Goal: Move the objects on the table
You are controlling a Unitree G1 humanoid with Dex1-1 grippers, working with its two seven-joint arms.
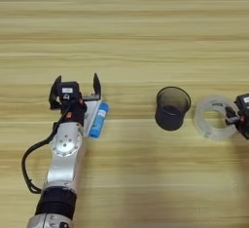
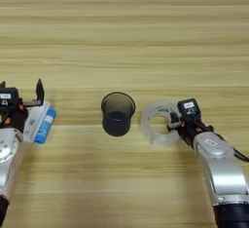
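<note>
2 grippers | L gripper (image 1: pixel 77 88) fingers apart | R gripper (image 2: pixel 174 123) clamps clear round tape ring (image 2: pixel 156 123) wall

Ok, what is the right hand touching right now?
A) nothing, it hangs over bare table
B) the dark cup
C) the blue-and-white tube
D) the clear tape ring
D: the right hand is at the right side of the clear tape ring, with a finger reaching inside its rim; the dark cup stands apart to the left.

Silver arms — black cuffs, cables, black-fingered left pincer (image 1: pixel 76 86).
</note>
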